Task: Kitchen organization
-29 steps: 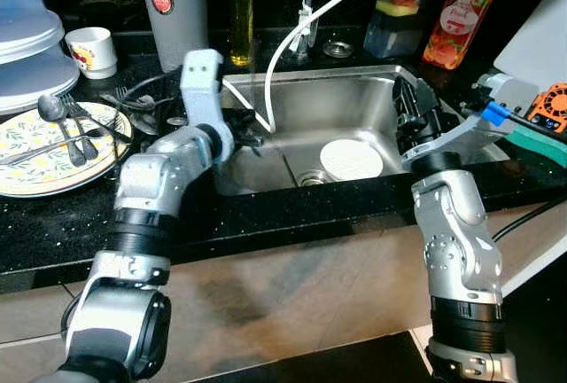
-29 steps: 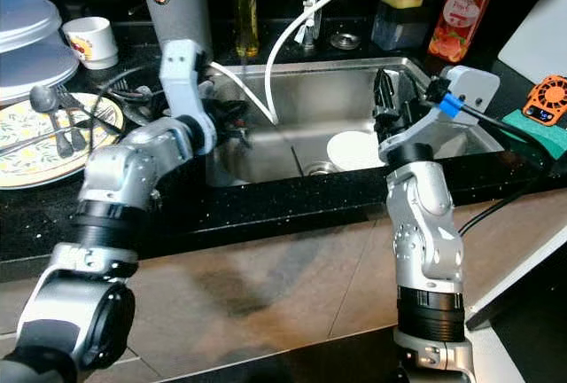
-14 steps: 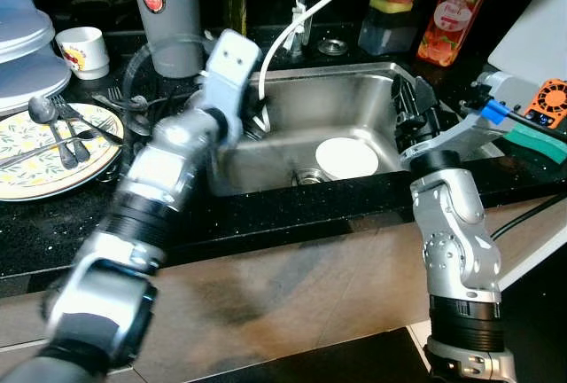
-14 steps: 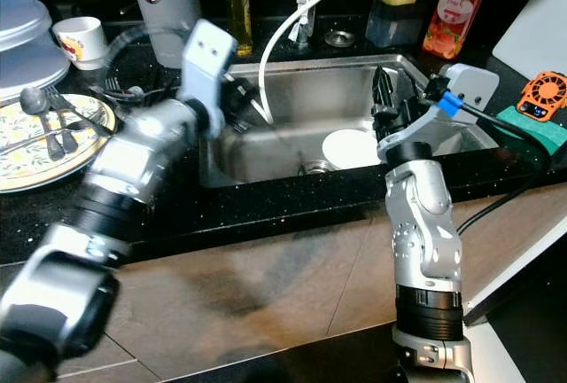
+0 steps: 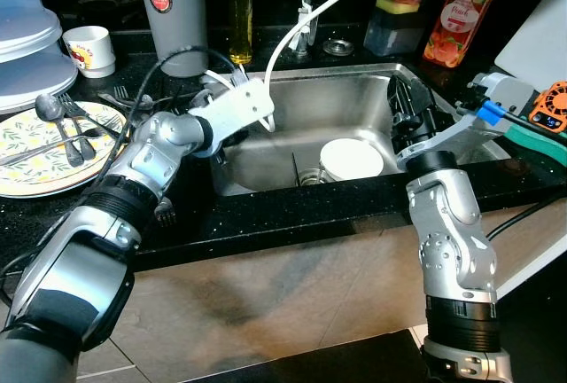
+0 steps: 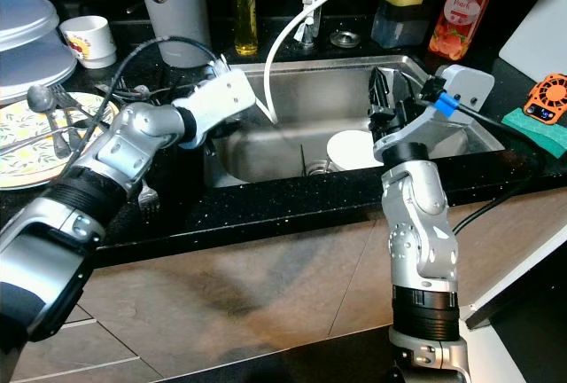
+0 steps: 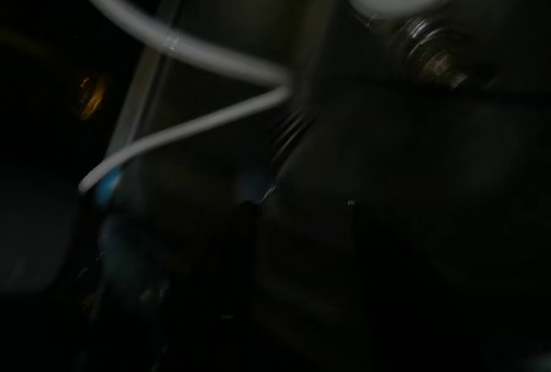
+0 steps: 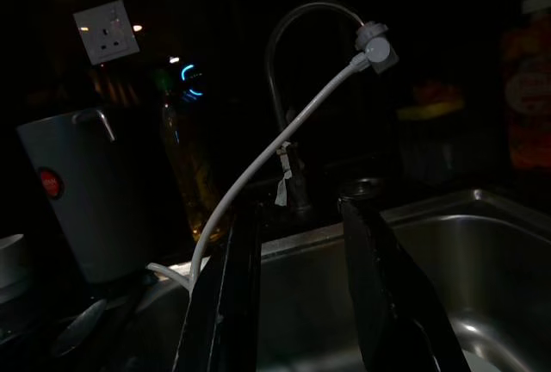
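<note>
Change: left arm has swung down from raised to reach level over the sink's (image 5: 372,82) left rim | left gripper (image 5: 257,106): by white hose (image 5: 301,24), jaws' gap unclear | right gripper (image 8: 297,217): at right rim, jaws parted, empty | white bowl (image 5: 352,160): sink floor, near drain

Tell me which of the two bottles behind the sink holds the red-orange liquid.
The pump bottle at the back right of the sink, beside the sponge holder. The other bottle, left of the faucet, is slim and holds yellow liquid.
</note>
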Controlling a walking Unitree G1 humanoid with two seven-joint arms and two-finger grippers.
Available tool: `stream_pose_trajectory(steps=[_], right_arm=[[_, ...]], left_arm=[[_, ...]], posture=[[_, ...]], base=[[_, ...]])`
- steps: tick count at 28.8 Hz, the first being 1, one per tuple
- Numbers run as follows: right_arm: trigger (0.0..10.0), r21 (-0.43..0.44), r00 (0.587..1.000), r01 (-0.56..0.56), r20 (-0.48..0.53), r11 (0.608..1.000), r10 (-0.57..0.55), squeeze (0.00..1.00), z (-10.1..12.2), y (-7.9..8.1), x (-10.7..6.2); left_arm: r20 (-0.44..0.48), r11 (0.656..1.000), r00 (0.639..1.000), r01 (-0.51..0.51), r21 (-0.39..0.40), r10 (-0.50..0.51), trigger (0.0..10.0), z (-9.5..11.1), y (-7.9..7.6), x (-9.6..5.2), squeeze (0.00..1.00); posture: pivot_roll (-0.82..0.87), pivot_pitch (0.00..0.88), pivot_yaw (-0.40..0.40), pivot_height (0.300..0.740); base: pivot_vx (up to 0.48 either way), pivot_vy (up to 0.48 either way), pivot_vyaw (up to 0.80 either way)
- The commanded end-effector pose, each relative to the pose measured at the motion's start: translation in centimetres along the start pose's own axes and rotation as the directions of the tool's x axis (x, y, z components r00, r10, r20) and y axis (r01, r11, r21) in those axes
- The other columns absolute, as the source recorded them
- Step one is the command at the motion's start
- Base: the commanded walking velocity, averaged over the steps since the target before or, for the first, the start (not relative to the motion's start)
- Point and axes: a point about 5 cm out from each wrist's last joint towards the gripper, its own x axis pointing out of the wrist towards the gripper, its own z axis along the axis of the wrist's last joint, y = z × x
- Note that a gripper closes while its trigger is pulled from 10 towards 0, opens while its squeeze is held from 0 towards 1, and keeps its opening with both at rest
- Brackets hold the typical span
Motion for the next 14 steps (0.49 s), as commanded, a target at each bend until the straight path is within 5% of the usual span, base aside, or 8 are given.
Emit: stream_pose_trajectory(steps=[1,2,3,4,14], right_arm=[[10.0,0.003,1.0,0.008,0.0,1.0,-0.008,0.0,-0.1,-0.1,-0.2],[10.0,0.003,1.0,0.007,-0.001,1.0,-0.007,0.0,-0.1,-0.1,-0.2],[10.0,0.004,1.0,0.004,-0.003,1.0,-0.004,0.0,-0.1,0.0,-0.2],[10.0,0.007,1.0,-0.003,-0.008,1.0,0.004,0.0,-0.2,0.2,-0.2],[10.0,-0.016,0.97,-0.162,-0.183,0.987,0.157,0.0,-4.2,3.5,2.0]], left_arm=[[-0.003,0.999,1.0,-0.013,0.042,0.014,10.0,0.4,0.3,0.1,1.0],[-0.017,0.999,1.0,-0.023,0.045,0.024,10.0,0.3,0.4,0.3,1.0],[-0.038,0.998,0.999,-0.02,0.057,0.022,10.0,0.2,0.2,0.6,0.12],[-0.053,0.998,0.998,-0.016,0.066,0.02,10.0,0.0,0.1,0.8,0.0],[-0.098,0.991,0.994,-0.043,0.129,0.056,10.0,-0.6,0.0,1.0,0.0]], posture=[[0.09,0.013,-0.01,0.74],[0.09,0.014,-0.009,0.74],[0.09,0.02,-0.008,0.74],[0.09,0.024,-0.005,0.74],[0.11,0.104,-0.013,0.74]], base=[[0.0,0.0,0.0],[0.0,0.0,0.0],[0.0,0.0,0.0],[0.0,0.0,0.0],[0.0,0.0,0.0]])
